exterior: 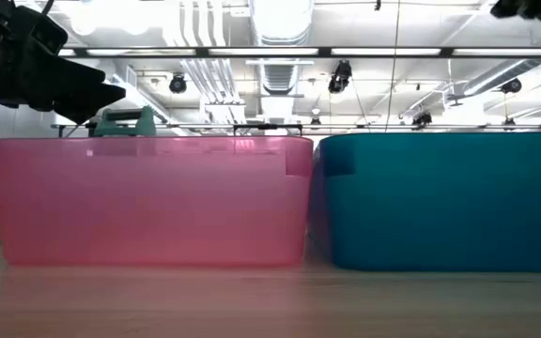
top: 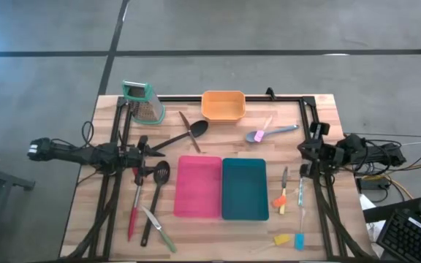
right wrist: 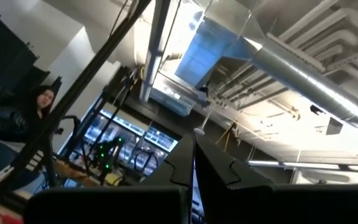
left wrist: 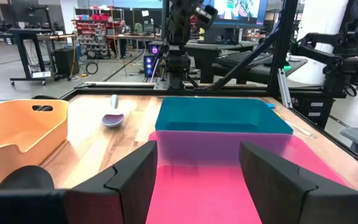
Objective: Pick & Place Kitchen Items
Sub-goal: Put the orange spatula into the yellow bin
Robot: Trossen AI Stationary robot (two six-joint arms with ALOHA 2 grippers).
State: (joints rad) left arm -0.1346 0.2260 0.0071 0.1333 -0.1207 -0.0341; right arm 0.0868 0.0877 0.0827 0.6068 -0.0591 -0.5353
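L gripper fingers spread, empty, at 9 o'clock of pink bin, above black slotted spatula; R gripper clenched, empty, at 3 o'clock of teal bin

Wooden table, bearing a pink bin touching a teal bin at centre, an orange basket and metal grater along the far edge, spoons and spatula left, knives and small coloured pieces right.
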